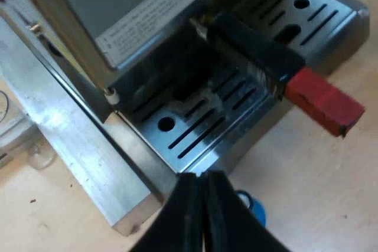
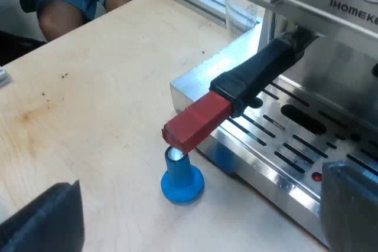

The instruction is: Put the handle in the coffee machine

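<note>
Handle (image 2: 245, 84), dark with red tip, juts from front of steel espresso machine (image 2: 348, 33), apparently seated; left pincer (image 1: 202, 184) narrow, empty; right pincer (image 2: 195, 210) wide; next, withdraw.

Prob. a lab/test bench, not a kitchen: pale plywood tabletop (image 2: 106, 87) w/ bare aluminium framing bar (image 1: 74, 140), steel espresso machine (image 2: 331, 69), person's knees (image 2: 56, 7) alongside.

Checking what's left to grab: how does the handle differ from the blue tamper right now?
The handle is black with a red end and juts from the machine's front over the drip tray; the tamper is blue and stands upright on the table. The handle is long, the tamper squat. Neither is being held.
</note>
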Tool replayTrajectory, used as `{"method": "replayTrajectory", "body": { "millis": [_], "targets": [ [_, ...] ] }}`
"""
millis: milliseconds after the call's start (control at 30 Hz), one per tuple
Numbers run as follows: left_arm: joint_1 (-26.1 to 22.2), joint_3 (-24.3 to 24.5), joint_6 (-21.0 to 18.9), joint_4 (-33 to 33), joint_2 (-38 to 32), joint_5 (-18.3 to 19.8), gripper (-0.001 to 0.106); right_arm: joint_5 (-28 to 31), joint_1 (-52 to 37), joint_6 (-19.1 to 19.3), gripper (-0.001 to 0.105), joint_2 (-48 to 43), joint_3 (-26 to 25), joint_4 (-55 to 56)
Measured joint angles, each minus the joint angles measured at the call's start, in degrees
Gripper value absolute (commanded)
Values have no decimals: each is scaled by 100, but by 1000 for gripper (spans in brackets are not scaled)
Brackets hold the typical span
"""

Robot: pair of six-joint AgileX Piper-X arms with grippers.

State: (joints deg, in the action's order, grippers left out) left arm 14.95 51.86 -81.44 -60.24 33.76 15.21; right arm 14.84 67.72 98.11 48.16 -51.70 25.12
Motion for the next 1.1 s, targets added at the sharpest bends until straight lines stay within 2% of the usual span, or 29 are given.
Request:
{"method": "replayTrajectory", "body": {
  "millis": [167, 300, 367, 433, 467, 533, 567, 733, 867, 967, 1100],
  "targets": [
    [-116, 9, -172, 0, -139, 12, 0, 0, 0, 0, 81, 0, 0, 37],
    [-684, 9, -225, 0, -459, 36, 4, 0, 0, 0, 81, 0, 0, 36],
    [-807, 9, -225, 0, -531, 36, 14, 0, 0, 0, 81, 0, 0, 36],
    [-987, 9, -225, 0, -542, 50, 34, 0, 0, 0, 81, 0, 0, 36],
    [-1031, 9, -225, 0, -542, 50, 38, 0, 0, 0, 81, 0, 0, 36],
    [-1159, 9, -225, 0, -542, 50, 53, 0, 0, 0, 81, 0, 0, 36],
    [-1179, 9, -225, 0, -542, 50, 55, 0, 0, 0, 81, 0, 0, 36],
    [-1228, 9, -225, 0, -542, 99, 57, 0, 0, -48, 81, 0, 0, 36],
    [-1228, 35, -225, 0, -542, 102, 57, 307, 0, -84, 81, 0, -83, 128],
    [-1228, 146, -225, -8, -542, 102, 57, 635, 0, -94, 81, 0, -343, 341],
    [-1228, 320, -225, 84, -542, 102, 57, 1354, -24, -108, 81, -7, -890, 855]
  ]
}}
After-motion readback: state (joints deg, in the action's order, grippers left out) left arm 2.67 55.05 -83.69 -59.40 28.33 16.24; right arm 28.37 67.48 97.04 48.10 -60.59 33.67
